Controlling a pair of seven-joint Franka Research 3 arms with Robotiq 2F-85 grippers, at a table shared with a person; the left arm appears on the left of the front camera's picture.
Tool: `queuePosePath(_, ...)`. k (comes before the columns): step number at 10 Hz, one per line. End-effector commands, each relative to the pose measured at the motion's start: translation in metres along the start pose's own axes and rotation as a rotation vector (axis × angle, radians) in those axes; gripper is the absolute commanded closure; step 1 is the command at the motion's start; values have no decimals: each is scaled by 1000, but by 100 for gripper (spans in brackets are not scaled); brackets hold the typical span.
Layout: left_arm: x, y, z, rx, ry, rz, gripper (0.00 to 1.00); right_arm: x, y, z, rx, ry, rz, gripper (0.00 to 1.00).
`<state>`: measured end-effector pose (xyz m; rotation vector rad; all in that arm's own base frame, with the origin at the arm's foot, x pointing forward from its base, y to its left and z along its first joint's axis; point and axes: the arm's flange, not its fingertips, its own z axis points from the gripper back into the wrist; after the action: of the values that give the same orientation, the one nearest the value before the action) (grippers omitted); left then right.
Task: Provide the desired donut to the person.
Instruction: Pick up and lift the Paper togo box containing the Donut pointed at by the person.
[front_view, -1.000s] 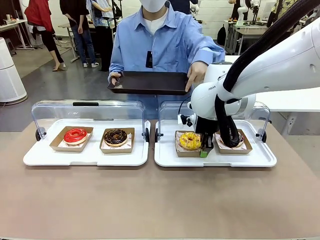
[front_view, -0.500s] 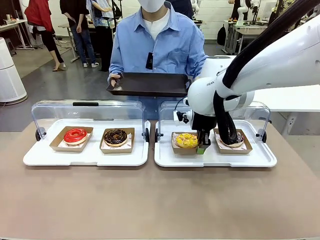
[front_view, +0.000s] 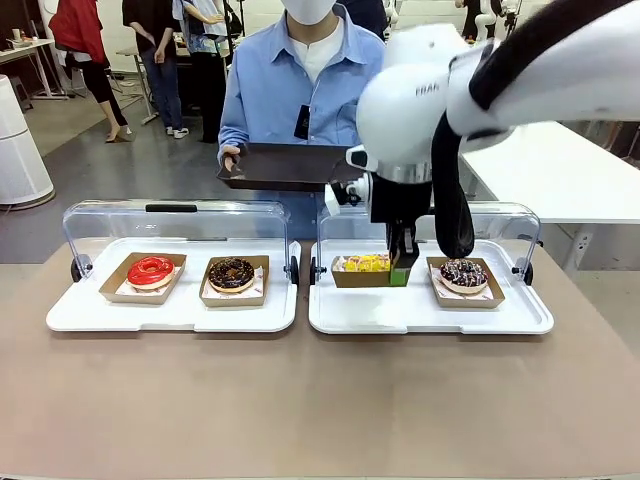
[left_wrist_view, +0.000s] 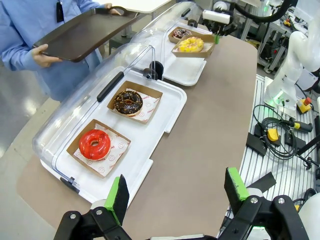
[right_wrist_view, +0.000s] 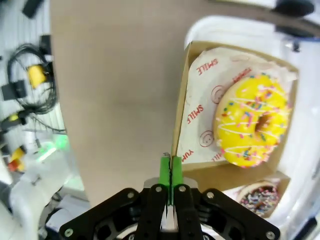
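**A:** Front view first: where is the yellow donut (front_view: 365, 263)?

**B:** I see it in its cardboard box (front_view: 358, 275), held up over the right white tray (front_view: 430, 318). The right gripper (front_view: 401, 272) is clamped on the box's side wall. On my right wrist view the green pads (right_wrist_view: 164, 172) are pinched together on that cardboard edge.

**A:** What's around it?

**B:** A sprinkled donut (front_view: 463, 272) sits in its own box on the same tray, near the lifted one. On the left white tray (front_view: 170, 318) I see a red donut (front_view: 151, 270) and a chocolate donut (front_view: 231, 273), each boxed and side by side. Beyond the trays, the person (front_view: 310, 85) holds a dark tray (front_view: 285, 167) at the table's far side.

**A:** And the left gripper (left_wrist_view: 176, 192)?

**B:** On my left wrist view its fingers stand wide apart with nothing between them, above the brown table (left_wrist_view: 210, 125).
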<state>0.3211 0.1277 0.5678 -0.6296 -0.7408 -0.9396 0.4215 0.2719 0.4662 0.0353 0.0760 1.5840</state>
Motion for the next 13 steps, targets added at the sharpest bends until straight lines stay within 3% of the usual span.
queuePosePath(1,0,-1,0,0,0,-1,0,12,14,33,24,-10,-1,100)
queuePosePath(4,0,-1,0,0,0,-1,0,31,34,93,-70,37,3,100)
queuePosePath(7,0,-1,0,0,0,-1,0,25,18,142,-105,26,-56,100)
queuePosePath(10,0,-1,0,0,0,-1,0,18,1,150,-115,18,-25,100)
queuePosePath(13,0,-1,0,0,0,-1,0,17,16,150,-105,1,-40,100)
